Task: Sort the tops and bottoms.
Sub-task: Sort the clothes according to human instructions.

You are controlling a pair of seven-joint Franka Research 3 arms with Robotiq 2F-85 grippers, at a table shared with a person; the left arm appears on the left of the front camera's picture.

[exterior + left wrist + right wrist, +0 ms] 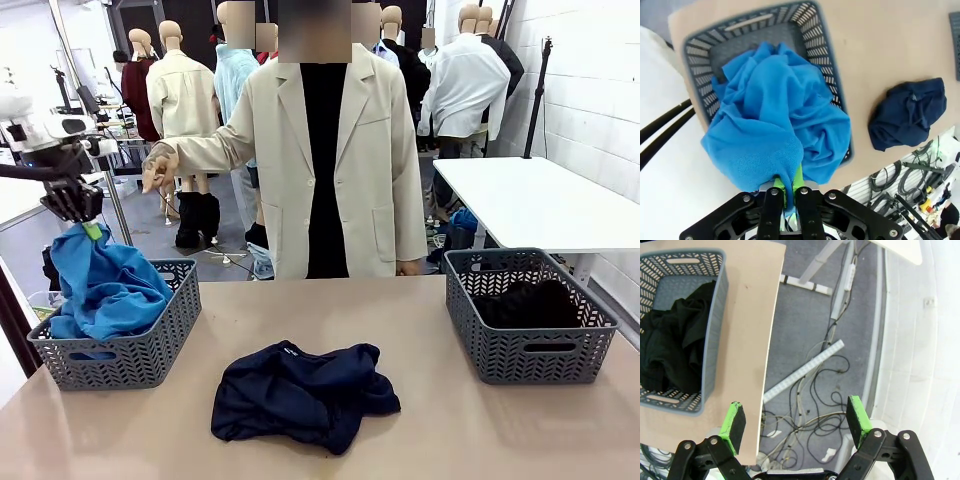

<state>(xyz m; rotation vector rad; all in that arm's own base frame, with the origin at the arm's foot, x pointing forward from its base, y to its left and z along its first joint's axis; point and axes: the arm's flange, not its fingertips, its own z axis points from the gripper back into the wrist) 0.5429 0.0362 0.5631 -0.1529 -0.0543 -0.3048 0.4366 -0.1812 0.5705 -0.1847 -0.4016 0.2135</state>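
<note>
A bright blue garment (105, 285) hangs from my left gripper (88, 228), which is shut on its top edge above the left grey basket (150, 345). In the left wrist view the blue cloth (775, 115) drapes from my left gripper (791, 189) down into and over that basket (817, 45). A dark navy garment (300, 392) lies crumpled on the table's middle, also visible as a navy heap (907, 112). A black garment (528, 302) sits in the right basket (530, 352); the right wrist view shows the black cloth (672, 342). My right gripper (796, 424) stands open over the floor past the table's edge.
A person in a beige coat (325, 170) stands at the far side, one hand (158, 168) raised to the left. Cables and a power strip (805, 370) lie on the floor beyond the table's right edge (771, 340). A white table (540, 200) stands behind.
</note>
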